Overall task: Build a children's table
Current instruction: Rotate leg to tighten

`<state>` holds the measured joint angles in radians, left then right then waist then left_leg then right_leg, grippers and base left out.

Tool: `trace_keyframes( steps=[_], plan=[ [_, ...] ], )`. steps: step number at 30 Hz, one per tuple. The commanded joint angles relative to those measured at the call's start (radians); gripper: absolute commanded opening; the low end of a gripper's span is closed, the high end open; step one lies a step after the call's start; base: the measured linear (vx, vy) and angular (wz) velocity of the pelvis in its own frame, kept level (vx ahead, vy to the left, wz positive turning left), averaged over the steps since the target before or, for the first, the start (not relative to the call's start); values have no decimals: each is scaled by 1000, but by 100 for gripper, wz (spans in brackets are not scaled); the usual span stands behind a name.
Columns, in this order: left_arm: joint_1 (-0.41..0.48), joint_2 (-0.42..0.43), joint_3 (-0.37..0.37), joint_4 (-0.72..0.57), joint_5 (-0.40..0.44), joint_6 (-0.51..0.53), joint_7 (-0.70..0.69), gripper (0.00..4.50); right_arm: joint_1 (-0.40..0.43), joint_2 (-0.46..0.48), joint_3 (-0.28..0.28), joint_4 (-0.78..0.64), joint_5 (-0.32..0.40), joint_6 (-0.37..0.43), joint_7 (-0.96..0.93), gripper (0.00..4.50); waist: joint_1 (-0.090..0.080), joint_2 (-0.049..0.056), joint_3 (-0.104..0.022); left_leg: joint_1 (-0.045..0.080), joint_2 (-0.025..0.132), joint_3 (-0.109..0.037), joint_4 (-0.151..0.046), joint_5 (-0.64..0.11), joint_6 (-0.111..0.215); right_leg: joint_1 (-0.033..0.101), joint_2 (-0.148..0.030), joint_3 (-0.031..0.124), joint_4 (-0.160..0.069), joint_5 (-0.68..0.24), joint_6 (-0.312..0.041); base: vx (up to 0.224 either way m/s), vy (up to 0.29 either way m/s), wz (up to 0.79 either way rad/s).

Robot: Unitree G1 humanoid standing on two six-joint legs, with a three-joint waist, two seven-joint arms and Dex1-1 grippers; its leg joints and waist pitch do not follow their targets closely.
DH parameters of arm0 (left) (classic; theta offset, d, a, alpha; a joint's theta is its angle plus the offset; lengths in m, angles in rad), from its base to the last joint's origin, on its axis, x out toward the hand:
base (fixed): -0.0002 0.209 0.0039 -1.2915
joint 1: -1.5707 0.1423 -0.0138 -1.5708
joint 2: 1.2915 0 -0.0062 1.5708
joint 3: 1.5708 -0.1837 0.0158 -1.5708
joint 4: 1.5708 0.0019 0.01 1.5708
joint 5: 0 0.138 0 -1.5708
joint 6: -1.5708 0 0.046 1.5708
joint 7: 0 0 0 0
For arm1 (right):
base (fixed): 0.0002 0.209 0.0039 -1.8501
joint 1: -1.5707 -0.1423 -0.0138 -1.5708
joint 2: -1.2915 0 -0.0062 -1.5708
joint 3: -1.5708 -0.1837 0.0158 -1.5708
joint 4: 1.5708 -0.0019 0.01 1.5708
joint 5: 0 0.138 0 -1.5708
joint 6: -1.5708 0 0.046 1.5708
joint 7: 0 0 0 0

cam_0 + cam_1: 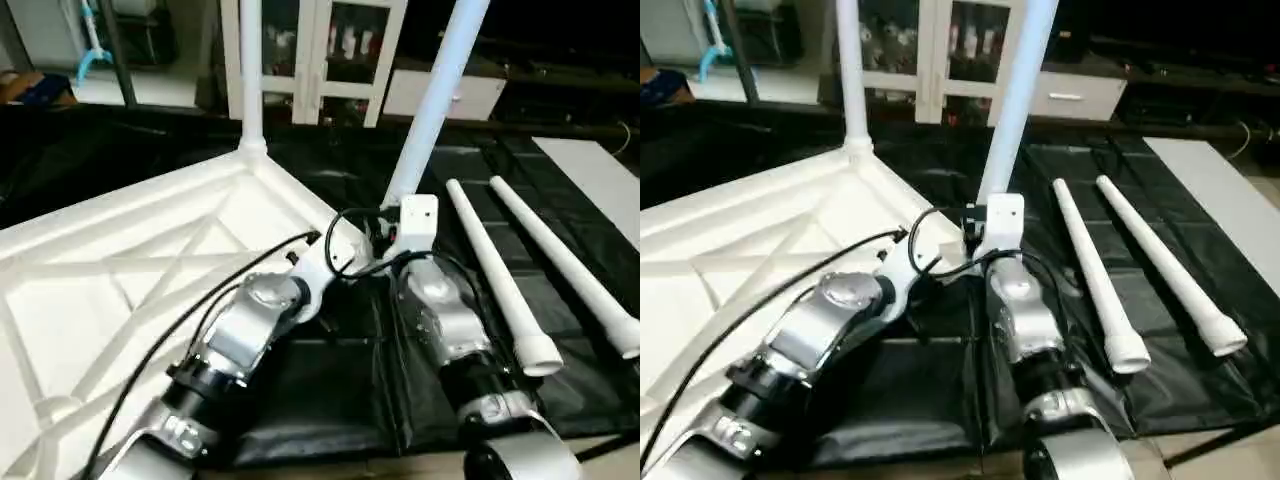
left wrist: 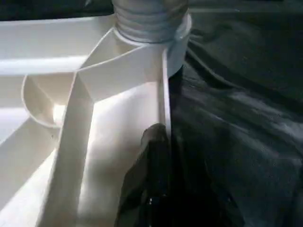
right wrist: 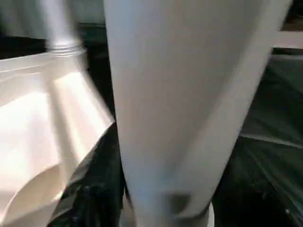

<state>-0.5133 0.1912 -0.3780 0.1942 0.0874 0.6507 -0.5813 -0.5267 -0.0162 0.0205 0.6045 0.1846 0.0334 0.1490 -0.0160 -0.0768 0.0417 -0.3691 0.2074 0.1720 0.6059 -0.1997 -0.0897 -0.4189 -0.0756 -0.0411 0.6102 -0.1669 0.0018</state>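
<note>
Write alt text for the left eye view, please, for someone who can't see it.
Two silver robot arms reach toward a white table top lying upside down on a black mat. Two legs stand in its corners; two loose legs lie to the right.

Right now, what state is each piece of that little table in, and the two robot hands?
Table top: upside down, ribs showing.
Far leg: upright in its corner socket.
Near leg: standing tilted at the near corner.
Two spare legs: lying loose on the black mat.
Left gripper: shut, at the top's edge.
</note>
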Motion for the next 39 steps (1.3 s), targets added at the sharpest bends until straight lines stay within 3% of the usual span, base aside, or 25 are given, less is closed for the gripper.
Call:
trace_keyframes(
  steps=[1,2,3,6,7,8,9,10,12,13,14,15,19,25,30,31,32,34,37,39],
  plan=[
    [-5,25,15,-39,0,-64,-23,0,23,-10,16,-40,18,-3,63,269,3,15,-62,-3,12,0,-77,-216,13,52,-38,29,-67,-169,-151,0,0,0],
    [2,37,12,-42,-8,-77,-41,0,32,-11,5,-63,31,-18,66,281,3,14,-62,-4,10,1,-76,-205,18,52,-38,29,-66,-161,-159,0,0,0],
    [20,65,5,-56,-25,-115,-93,0,46,-24,-5,-104,75,12,120,293,5,20,-64,-2,8,0,-75,-183,26,56,-38,29,-64,-141,-170,0,0,0],
    [60,127,-14,-99,-67,-185,-213,0,70,-61,-11,-174,162,101,251,312,4,23,-62,1,15,3,-75,-139,50,55,-37,31,-54,-69,-207,0,0,0],
    [95,192,-33,-147,-100,-230,-326,0,98,-148,35,-214,166,127,412,322,7,25,-62,4,15,4,-74,-143,59,55,-36,31,-54,-66,-221,0,0,0],
    [95,192,-33,-147,-100,-230,-326,0,98,-148,35,-214,166,127,412,322,12,27,-59,4,20,5,-75,-142,62,57,-39,31,-53,-68,-229,0,0,0],
    [107,221,-35,-164,-111,-234,-362,0,113,-195,43,-235,186,156,498,322,20,28,-55,13,22,9,-76,-167,64,51,-37,33,-58,-89,-236,0,0,0],
    [119,251,-32,-183,-128,-224,-402,0,133,-254,50,-256,197,165,603,322,23,29,-52,16,22,10,-77,-183,63,47,-36,33,-60,-105,-237,0,0,0],
    [121,257,-30,-187,-133,-220,-410,0,137,-267,53,-258,194,156,623,322,27,28,-54,15,22,12,-77,-189,51,49,-39,34,-59,-125,-237,0,0,0],
    [128,279,-20,-202,-158,-212,-443,0,159,-331,65,-277,205,146,747,322,28,27,-54,14,22,10,-79,-189,46,50,-39,33,-58,-131,-235,0,0,0],
    [129,284,-17,-205,-163,-212,-450,0,161,-345,64,-278,209,148,772,322,34,15,-55,14,23,11,-77,-183,47,53,-39,33,-60,-134,-233,0,0,0],
    [130,287,-16,-206,-165,-212,-454,0,161,-353,64,-277,211,148,783,322,35,15,-54,10,21,12,-77,-176,52,54,-41,34,-58,-141,-231,0,0,0],
    [135,296,-11,-204,-167,-223,-470,0,160,-392,74,-273,223,162,861,322,40,14,-52,13,22,13,-77,-196,44,49,-44,36,-67,-224,-211,0,0,0],
    [137,308,-12,-214,-183,-227,-493,0,150,-417,85,-257,240,183,951,253,44,13,-55,10,21,11,-75,-170,46,50,-43,34,-63,-210,-209,0,0,0],
    [129,297,-13,-211,-183,-217,-487,0,137,-373,60,-224,220,173,869,222,44,15,-56,11,20,12,-74,-152,47,49,-42,33,-61,-182,-221,0,0,0],
    [120,284,-14,-200,-164,-189,-455,0,128,-346,56,-184,168,150,761,214,42,15,-55,10,20,12,-74,-164,40,48,-43,33,-62,-203,-219,0,0,0],
    [120,284,-14,-200,-164,-189,-455,0,128,-346,56,-184,168,150,761,210,39,15,-55,8,20,11,-76,-167,30,48,-43,33,-61,-215,-215,0,0,0],
    [103,257,-7,-177,-145,-161,-402,0,114,-311,43,-133,118,140,624,207,30,16,-53,11,16,10,-77,-206,-1,44,-42,32,-71,-293,-188,0,0,0],
    [33,117,47,-95,-87,-8,-153,0,82,-222,-12,-18,0,174,161,193,17,17,-53,13,14,5,-80,-223,-39,40,-40,31,-73,-327,-169,0,0,0],
    [16,75,68,-71,-77,26,-84,0,78,-203,-24,4,-18,191,61,190,15,16,-57,12,14,4,-78,-219,-49,43,-39,32,-72,-305,-155,0,0,0]
  ],
)
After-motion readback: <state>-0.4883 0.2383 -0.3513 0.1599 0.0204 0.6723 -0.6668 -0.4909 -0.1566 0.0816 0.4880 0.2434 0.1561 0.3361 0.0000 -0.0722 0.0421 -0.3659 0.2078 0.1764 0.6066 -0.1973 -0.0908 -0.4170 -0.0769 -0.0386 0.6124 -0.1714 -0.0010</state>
